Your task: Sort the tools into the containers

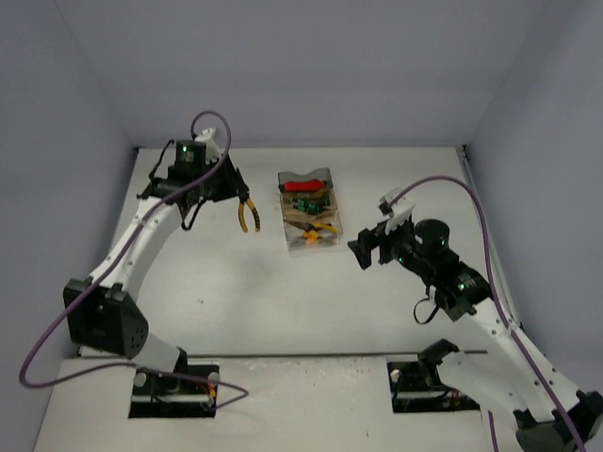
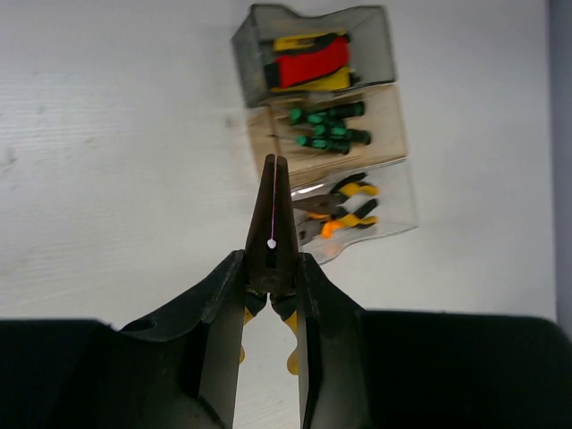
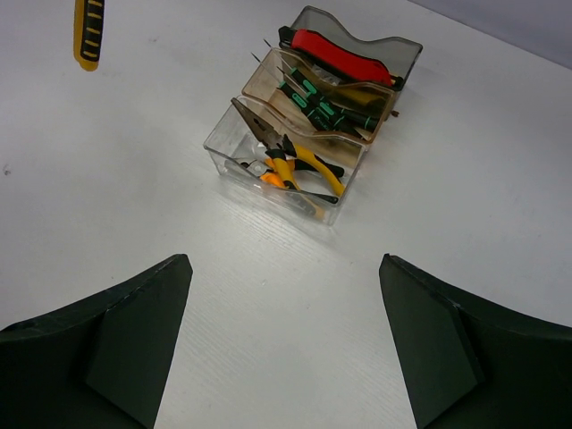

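Note:
My left gripper (image 2: 271, 279) is shut on a pair of yellow-handled pliers (image 2: 273, 210), gripped near the pivot with the dark nose pointing up. From above, those pliers (image 1: 248, 215) hang below the left gripper (image 1: 237, 194), left of the bins. The three joined containers stand mid-table: a smoky grey bin (image 2: 377, 45) with a red-handled cutter (image 2: 309, 63) and yellow knives, an amber bin (image 2: 395, 125) with green-black screwdrivers (image 2: 331, 134), and a clear bin (image 2: 400, 204) with yellow and orange pliers (image 2: 344, 207). My right gripper (image 3: 284, 264) is open and empty, short of the clear bin (image 3: 234, 147).
The white table is walled in at the back and both sides. A purple cable (image 1: 443, 181) loops over the right arm. The held pliers' yellow handle (image 3: 88, 31) shows at the top left of the right wrist view.

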Action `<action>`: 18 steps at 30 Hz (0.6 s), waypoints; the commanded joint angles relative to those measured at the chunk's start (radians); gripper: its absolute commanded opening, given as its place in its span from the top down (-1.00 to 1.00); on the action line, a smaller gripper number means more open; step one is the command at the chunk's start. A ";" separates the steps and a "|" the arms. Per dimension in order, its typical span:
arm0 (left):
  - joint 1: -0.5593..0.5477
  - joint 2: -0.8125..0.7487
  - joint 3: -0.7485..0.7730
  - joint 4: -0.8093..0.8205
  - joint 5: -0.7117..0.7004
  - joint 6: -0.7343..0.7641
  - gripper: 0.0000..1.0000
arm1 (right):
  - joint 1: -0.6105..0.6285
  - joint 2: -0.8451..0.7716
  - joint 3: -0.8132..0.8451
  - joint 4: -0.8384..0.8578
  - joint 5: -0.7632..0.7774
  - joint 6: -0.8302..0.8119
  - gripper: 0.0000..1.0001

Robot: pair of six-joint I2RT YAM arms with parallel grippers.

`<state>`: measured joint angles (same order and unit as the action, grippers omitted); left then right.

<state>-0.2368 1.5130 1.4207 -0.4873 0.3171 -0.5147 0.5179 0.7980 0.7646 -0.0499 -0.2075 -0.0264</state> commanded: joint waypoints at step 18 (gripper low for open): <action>-0.295 0.260 0.044 0.861 0.090 0.078 1.00 | 0.004 -0.145 -0.016 -0.006 0.018 0.026 -0.68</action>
<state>-0.5306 1.7751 1.3808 0.1600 0.3467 -0.5465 0.5179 0.6708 0.7490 -0.0836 -0.1902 -0.0139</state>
